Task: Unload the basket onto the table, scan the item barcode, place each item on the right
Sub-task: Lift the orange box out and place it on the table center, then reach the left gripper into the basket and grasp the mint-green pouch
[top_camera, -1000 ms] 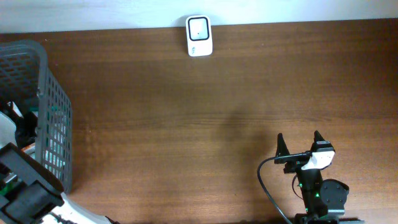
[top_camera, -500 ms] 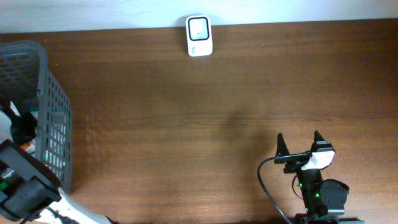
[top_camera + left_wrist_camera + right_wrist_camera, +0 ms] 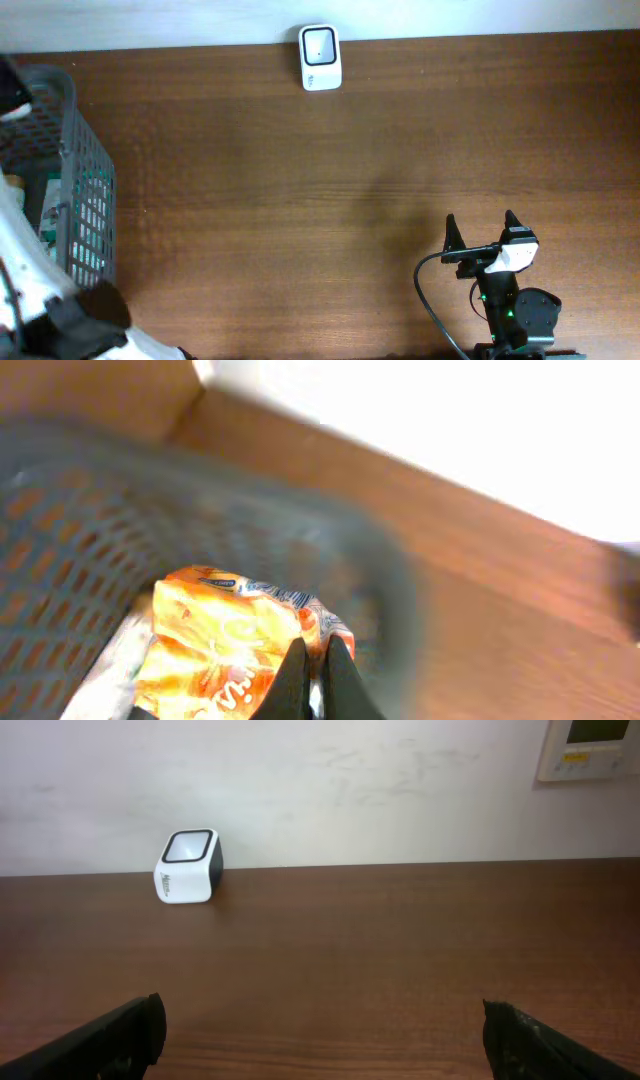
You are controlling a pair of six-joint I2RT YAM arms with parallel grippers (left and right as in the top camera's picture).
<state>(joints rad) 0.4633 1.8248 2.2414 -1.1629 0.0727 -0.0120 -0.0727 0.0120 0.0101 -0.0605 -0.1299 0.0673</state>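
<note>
Left gripper is pinched tight on the edge of the orange packet, seen against the blurred grey basket at the worktop's left end. Right gripper rests spread wide, facing the white scanner.

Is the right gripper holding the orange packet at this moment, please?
No, the right gripper stands wide open and empty; the orange packet is pinched by the left gripper above the basket.
</note>
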